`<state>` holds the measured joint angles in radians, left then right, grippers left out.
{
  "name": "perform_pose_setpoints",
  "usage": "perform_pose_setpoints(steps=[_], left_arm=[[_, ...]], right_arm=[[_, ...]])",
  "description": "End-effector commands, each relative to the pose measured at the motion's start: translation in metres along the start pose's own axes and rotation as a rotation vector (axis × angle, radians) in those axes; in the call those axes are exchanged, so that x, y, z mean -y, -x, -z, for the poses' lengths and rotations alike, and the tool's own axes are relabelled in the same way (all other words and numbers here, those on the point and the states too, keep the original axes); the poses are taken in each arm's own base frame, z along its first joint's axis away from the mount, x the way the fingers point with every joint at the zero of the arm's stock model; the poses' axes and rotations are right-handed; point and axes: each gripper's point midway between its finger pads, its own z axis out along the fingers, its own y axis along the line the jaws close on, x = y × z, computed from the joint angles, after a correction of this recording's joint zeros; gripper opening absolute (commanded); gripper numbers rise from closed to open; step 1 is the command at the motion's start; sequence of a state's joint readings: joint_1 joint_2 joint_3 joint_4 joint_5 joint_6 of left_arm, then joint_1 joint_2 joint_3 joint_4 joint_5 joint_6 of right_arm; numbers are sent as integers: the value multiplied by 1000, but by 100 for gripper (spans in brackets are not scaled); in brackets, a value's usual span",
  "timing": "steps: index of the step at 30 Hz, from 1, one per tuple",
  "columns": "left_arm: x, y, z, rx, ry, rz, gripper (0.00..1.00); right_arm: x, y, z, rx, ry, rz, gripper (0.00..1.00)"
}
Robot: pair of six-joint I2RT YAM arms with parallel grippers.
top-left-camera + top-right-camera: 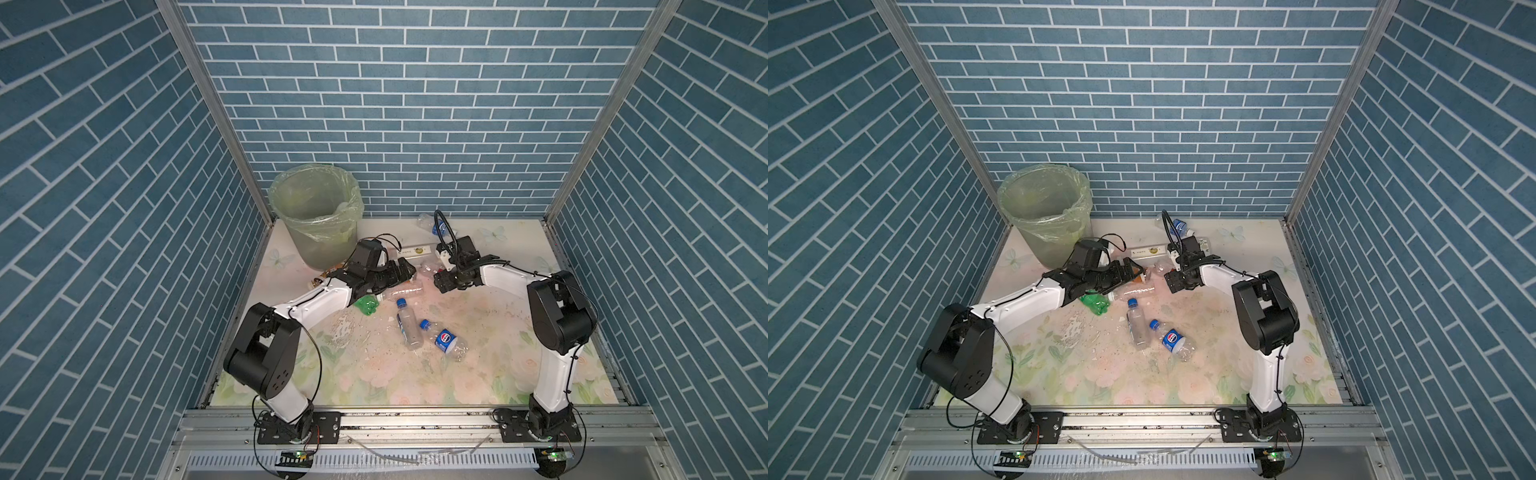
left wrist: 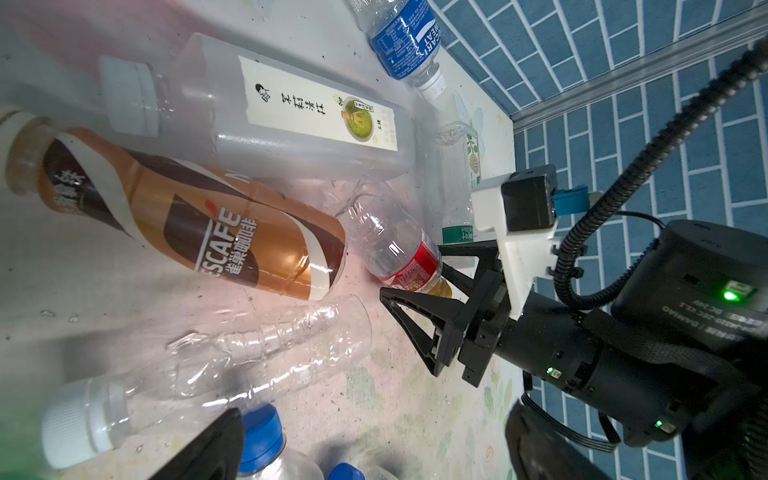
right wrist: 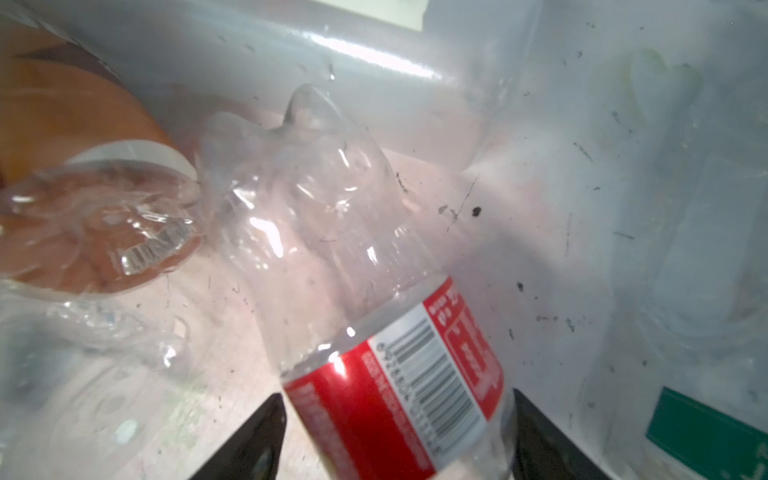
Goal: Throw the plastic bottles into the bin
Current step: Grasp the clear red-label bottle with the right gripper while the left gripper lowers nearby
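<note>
My right gripper (image 3: 399, 436) is closing on a clear red-labelled bottle (image 3: 374, 316), a finger on each side while it lies on the table. In the left wrist view that bottle (image 2: 395, 245) sits between a brown coffee bottle (image 2: 216, 232) and the right gripper (image 2: 411, 270). My left gripper (image 2: 374, 449) is open above a crushed clear bottle (image 2: 249, 357) and a blue-capped one (image 2: 262, 436). In both top views the two grippers (image 1: 405, 270) (image 1: 440, 282) face each other mid-table. The bin (image 1: 316, 208) (image 1: 1044, 203) stands at the back left.
A square clear bottle with a pale label (image 2: 291, 120) and a blue-labelled bottle (image 2: 407, 37) lie near the back wall. A green bottle (image 1: 367, 304) and two blue-capped bottles (image 1: 407, 328) (image 1: 446, 338) lie in the middle. Blue brick walls close in three sides.
</note>
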<state>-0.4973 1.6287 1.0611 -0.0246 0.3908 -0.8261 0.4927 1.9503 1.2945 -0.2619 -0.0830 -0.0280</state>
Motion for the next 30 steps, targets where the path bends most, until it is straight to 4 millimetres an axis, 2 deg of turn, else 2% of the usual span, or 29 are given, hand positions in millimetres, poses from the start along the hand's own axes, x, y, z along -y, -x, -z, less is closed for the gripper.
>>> perform_pose_setpoints(steps=[1, 11, 30], left_arm=[[-1, -2, 1, -7, -6, 4, 99], [2, 1, 3, -14, 2, 4, 99], [4, 2, -5, -38, 3, 20, 99]], right_arm=[[-6, 6, 3, 11, 17, 33, 77], [-10, -4, 4, -9, 19, 45, 65], [-15, -19, 22, 0, 1, 23, 57]])
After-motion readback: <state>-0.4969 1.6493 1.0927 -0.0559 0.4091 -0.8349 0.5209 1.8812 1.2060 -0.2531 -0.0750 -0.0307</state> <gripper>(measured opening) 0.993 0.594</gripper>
